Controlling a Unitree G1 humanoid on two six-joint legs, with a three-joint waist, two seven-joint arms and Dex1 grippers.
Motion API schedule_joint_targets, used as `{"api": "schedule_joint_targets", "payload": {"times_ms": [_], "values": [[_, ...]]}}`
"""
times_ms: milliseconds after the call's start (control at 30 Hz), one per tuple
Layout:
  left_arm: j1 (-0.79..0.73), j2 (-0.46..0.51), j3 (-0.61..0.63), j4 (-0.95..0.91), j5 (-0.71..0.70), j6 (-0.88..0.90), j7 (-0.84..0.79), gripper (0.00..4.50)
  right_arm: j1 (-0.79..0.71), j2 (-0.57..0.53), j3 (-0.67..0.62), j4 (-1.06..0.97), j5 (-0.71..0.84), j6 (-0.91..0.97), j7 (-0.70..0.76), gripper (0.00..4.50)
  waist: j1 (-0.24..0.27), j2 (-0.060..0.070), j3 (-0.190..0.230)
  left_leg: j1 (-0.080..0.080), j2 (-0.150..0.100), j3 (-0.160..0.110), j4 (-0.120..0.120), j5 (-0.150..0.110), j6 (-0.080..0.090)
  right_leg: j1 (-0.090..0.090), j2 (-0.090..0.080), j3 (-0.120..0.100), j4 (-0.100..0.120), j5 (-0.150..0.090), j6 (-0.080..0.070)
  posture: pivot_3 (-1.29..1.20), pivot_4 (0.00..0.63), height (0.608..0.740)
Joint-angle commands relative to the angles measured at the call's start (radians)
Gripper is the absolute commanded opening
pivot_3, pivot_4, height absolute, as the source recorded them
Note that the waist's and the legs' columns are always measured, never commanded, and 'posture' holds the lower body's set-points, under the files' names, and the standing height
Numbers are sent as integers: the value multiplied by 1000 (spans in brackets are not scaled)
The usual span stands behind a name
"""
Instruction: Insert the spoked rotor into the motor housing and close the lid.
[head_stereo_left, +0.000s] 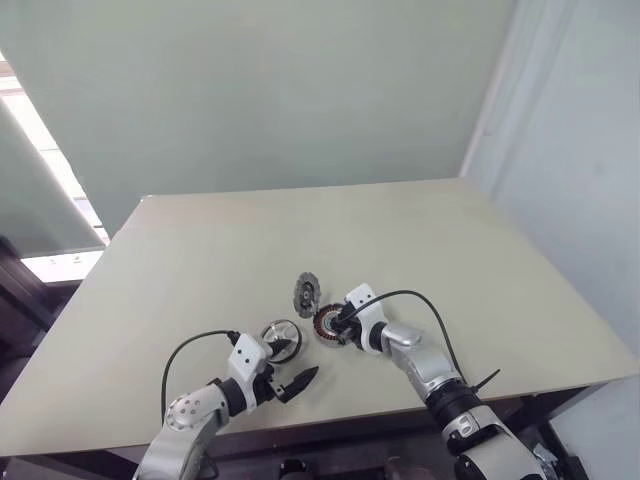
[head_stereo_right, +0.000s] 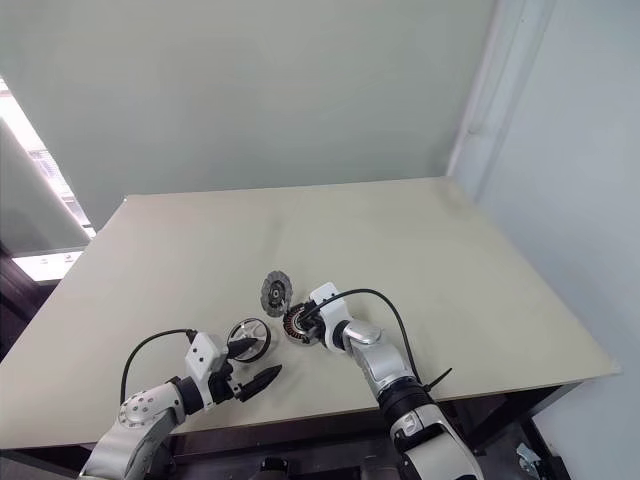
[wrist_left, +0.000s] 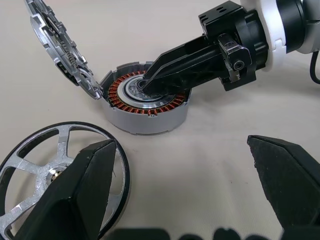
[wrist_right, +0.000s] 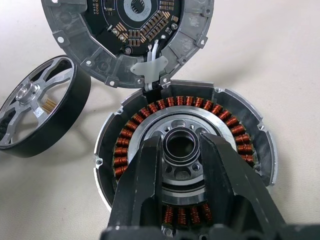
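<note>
— See the right gripper (head_stereo_left: 338, 322)? Its tips rest on the motor housing (head_stereo_left: 329, 324), on the beige table (head_stereo_left: 420, 250).

— And the lid (head_stereo_left: 306, 293) stands tipped up just behind it. The left gripper (head_stereo_left: 296, 365) is spread wide beside the spoked rotor (head_stereo_left: 281, 333).

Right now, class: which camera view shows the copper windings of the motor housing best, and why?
The right wrist view: the motor housing looms close, each copper coil distinct around its silvery centre, with the right gripper at the hub. The left wrist view shows it side-on, further off; the eye views show a tiny orange-ringed disc.
</note>
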Motion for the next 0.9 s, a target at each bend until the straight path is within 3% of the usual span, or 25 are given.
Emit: {"api": "schedule_joint_targets", "payload": {"times_ms": [33,400,733,767,900], "values": [[-16,5,9,-25,6,-13,-3,4500,-10,2,4,-19,-10,1,6,805,0,0,0,0,0,0,0,0,0,0,0,0,0,0,0,0,0,740],[-18,3,7,-24,7,-12,-2,4500,-16,3,3,-17,-19,-1,16,805,0,0,0,0,0,0,0,0,0,0,0,0,0,0,0,0,0,740],[-23,3,5,-19,8,-12,-3,4500,-10,7,-2,-34,-11,4,32,4267,0,0,0,1,0,0,0,0,0,1,0,0,0,0,0,0,0,740],[-23,3,5,-19,9,-12,-3,4500,-9,10,-8,-45,-3,5,34,4484,0,0,0,1,0,0,1,0,0,1,0,0,0,0,0,0,0,740],[-22,3,5,-21,9,-11,-3,4500,-6,19,-31,-108,32,35,51,4484,0,0,0,0,0,0,0,0,0,1,0,0,0,0,0,0,0,740]]}}
